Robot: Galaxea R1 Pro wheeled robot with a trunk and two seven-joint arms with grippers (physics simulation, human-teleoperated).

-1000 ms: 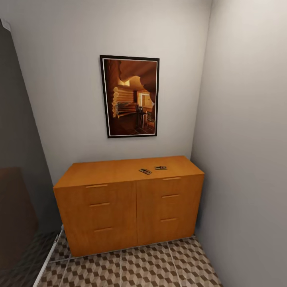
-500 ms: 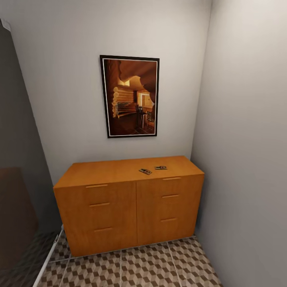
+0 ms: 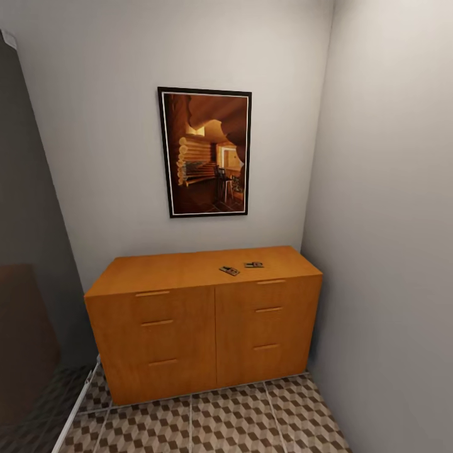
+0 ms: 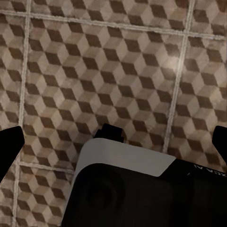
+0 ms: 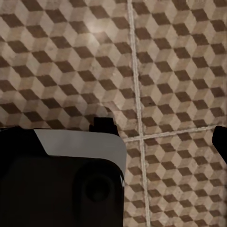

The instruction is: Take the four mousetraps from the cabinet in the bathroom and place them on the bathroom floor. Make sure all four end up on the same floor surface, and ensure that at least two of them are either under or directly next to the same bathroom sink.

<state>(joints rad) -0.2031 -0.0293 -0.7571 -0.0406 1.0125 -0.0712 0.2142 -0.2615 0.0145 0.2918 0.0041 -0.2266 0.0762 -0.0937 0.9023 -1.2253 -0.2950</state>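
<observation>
You can see two mousetraps (image 3: pixel 229 270) (image 3: pixel 253 265) lying on top of the cabinet (image 3: pixel 189 327) (right side), while both end effectors (image 4: pixel 113 142) (image 5: pixel 113 137) hang wide open and empty over the tiled floor (image 3: pixel 239 421).

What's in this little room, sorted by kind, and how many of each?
Mousetraps: 2, lying apart on the cabinet top, one and another
Cabinet: 1
Framed picture on the wall: 1
Slot handles on the cabinet front: 6
Total: 10
</observation>
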